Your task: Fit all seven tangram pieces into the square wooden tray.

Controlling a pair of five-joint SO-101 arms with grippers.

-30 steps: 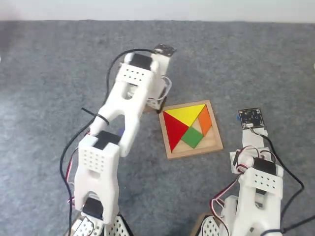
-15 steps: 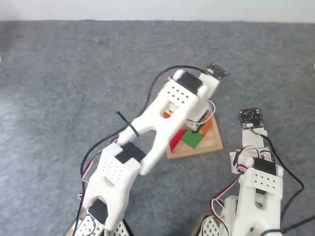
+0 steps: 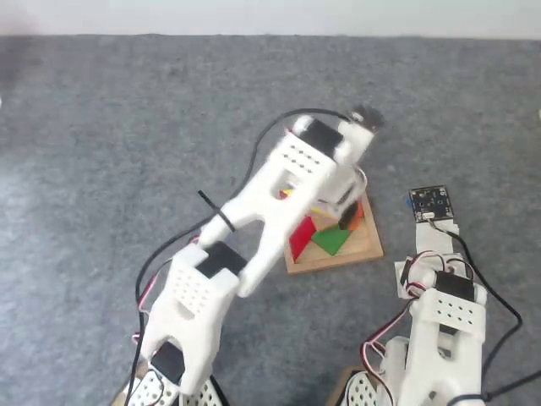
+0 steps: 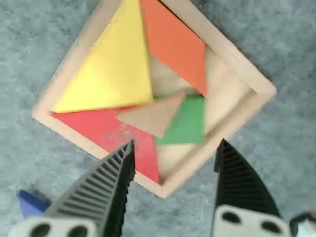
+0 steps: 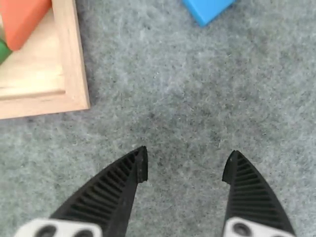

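Over the square wooden tray [image 4: 239, 64], your left tool [image 4: 175, 148] hangs part open and empty, above one corner. Inside lie a yellow triangle [image 4: 111, 69], a red triangle [image 4: 113, 131], a green square [image 4: 187, 123] and, at the middle, a tan triangle [image 4: 153, 113]. The orange parallelogram [image 4: 175, 44] has its long axis along one rim. Your right tool [image 5: 187, 158] gapes empty over the table [image 5: 197, 98] beside the tray, with a blue piece [image 5: 207, 7] nearby.

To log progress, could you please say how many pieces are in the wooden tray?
5: yellow triangle beside orange piece, red triangle along another side, green square near centre, tan triangle between yellow, red, green.
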